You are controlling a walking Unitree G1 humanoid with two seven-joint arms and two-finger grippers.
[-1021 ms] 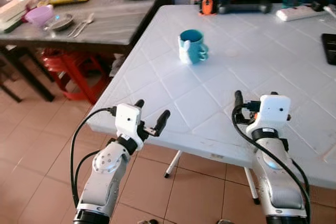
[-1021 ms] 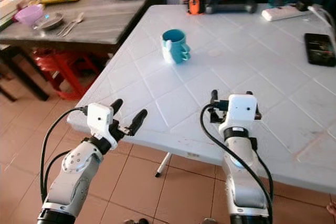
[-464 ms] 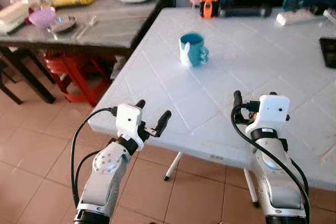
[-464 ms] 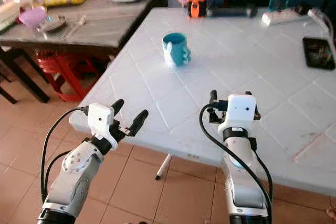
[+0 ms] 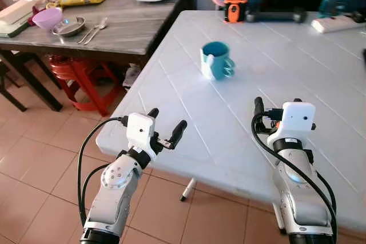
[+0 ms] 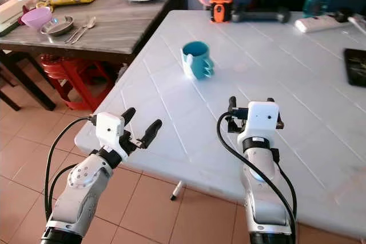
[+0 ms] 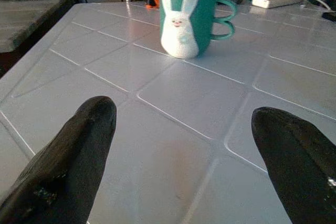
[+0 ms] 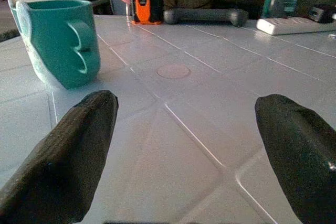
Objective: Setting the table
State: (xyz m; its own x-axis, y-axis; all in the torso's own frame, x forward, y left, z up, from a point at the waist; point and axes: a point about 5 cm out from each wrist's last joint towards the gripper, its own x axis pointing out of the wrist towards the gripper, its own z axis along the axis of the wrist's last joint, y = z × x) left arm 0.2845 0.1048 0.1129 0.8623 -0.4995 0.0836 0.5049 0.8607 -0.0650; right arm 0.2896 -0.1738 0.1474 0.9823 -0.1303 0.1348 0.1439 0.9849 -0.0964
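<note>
As the robot has edged closer and swung a little, the white table (image 5: 274, 78) now takes up more of what lies ahead, and the teal mug (image 5: 217, 60) sits nearer, upright and well ahead of both arms. The left gripper (image 5: 166, 128) hovers at the table's near corner, fingers spread and empty; the right gripper (image 8: 184, 145), over the tabletop, is likewise wide apart. What look like spoons (image 5: 91, 28) lie on the dark side table (image 5: 126, 27), probably its next errand.
</note>
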